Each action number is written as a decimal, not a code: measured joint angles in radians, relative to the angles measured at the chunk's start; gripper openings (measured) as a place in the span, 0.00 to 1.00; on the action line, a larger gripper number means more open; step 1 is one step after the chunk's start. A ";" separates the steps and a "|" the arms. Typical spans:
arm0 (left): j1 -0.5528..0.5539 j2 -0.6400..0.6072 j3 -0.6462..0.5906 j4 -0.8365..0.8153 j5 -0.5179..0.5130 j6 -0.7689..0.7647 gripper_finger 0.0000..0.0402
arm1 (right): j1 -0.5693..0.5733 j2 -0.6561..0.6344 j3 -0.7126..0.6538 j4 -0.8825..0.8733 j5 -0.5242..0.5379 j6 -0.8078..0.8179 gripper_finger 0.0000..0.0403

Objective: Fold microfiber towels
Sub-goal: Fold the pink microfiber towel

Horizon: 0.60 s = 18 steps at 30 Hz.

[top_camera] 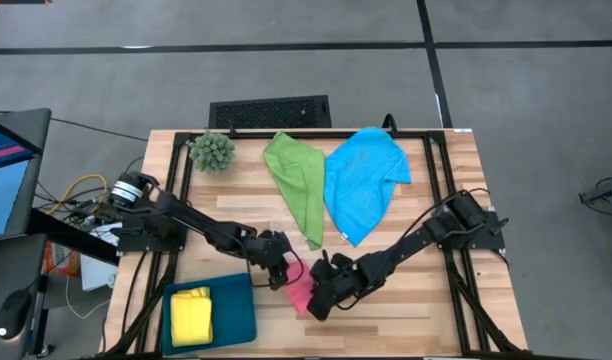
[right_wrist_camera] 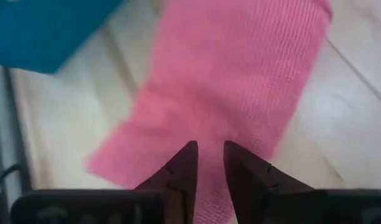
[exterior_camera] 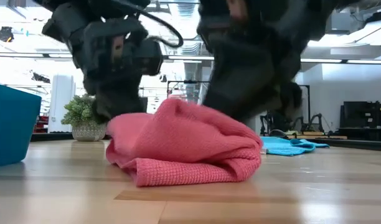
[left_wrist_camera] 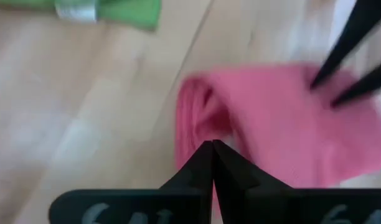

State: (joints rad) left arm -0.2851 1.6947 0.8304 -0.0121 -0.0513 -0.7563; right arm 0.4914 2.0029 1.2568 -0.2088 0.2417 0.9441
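The pink towel [top_camera: 299, 293] lies folded in a small bundle on the wooden table near its front edge; it also shows in the low view [exterior_camera: 184, 146]. My left gripper [top_camera: 278, 270] is shut at the bundle's left end. My right gripper [top_camera: 322, 291] stands over the bundle's right part, fingers slightly apart and pointing down at the pink cloth [right_wrist_camera: 240, 81]. The yellow towel [top_camera: 191, 316] lies folded in the teal tray [top_camera: 236, 310]. The green towel [top_camera: 296, 183] and the blue towel [top_camera: 361, 185] lie spread out at the far side. My left gripper has its shut fingertips [left_wrist_camera: 212, 149] at a raised fold of the pink towel [left_wrist_camera: 193, 121], at the bundle's left end, coming slanting down from the table's left. The tips hide how many layers are between them. The rest of the bundle lies on the table. My right gripper has its fingertips [right_wrist_camera: 189, 152] just over the flat top of the pink towel; I cannot tell whether they touch it.
A spiky green ball plant [top_camera: 213, 150] stands at the far left of the table. The teal tray sits at the front left, close to my left arm. Bare wood [top_camera: 426, 300] lies to the right of the pink bundle.
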 joint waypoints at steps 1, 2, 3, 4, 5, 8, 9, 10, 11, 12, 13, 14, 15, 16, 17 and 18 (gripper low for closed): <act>0.008 -0.022 0.001 -0.023 0.000 -0.003 0.00 | 0.005 -0.007 0.000 0.009 0.000 -0.026 0.25; 0.018 -0.046 0.001 -0.050 0.000 -0.006 0.00 | 0.009 -0.009 -0.001 0.034 0.000 -0.054 0.25; 0.023 -0.073 0.001 -0.066 0.001 -0.008 0.00 | 0.013 -0.010 -0.001 0.069 0.000 -0.078 0.25; 0.027 -0.099 0.001 -0.084 -0.001 -0.012 0.00 | 0.018 -0.010 -0.001 0.096 0.000 -0.099 0.25; 0.029 -0.126 0.001 -0.094 -0.005 -0.015 0.00 | 0.025 -0.010 -0.001 0.121 0.000 -0.112 0.25; 0.007 -0.189 0.001 -0.075 -0.017 -0.005 0.00 | 0.040 0.010 0.000 0.170 -0.001 -0.122 0.25; -0.008 -0.195 0.001 -0.043 -0.010 0.012 0.00 | 0.043 0.015 -0.001 0.169 -0.003 -0.122 0.25; -0.022 -0.197 0.001 -0.016 0.001 0.023 0.00 | 0.047 0.017 -0.003 0.164 -0.002 -0.123 0.25; -0.035 -0.189 0.001 0.020 0.017 0.026 0.00 | 0.048 0.017 -0.003 0.168 0.001 -0.123 0.25; -0.048 -0.171 0.002 0.054 0.034 0.025 0.00 | 0.050 0.016 -0.004 0.177 0.013 -0.126 0.25; -0.058 -0.148 0.003 0.076 0.053 0.020 0.00 | 0.052 0.014 -0.008 0.182 0.027 -0.130 0.25; -0.067 -0.120 0.002 0.090 0.066 0.018 0.00 | 0.052 0.014 -0.015 0.186 0.038 -0.131 0.25; -0.076 -0.091 0.001 0.109 0.078 0.017 0.00 | 0.051 0.014 -0.020 0.188 0.044 -0.132 0.25; -0.083 -0.062 0.002 0.121 0.081 0.014 0.00 | 0.052 0.014 -0.021 0.188 0.045 -0.132 0.25; -0.087 -0.036 0.009 0.127 0.081 0.007 0.00 | 0.052 0.014 -0.021 0.193 0.045 -0.132 0.25; -0.089 -0.014 0.016 0.129 0.080 0.000 0.00 | 0.054 0.014 -0.020 0.196 0.044 -0.132 0.25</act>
State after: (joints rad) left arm -0.3739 1.6810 0.8465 0.1165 0.0288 -0.7564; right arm 0.5458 2.0174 1.2367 -0.0126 0.2859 0.8116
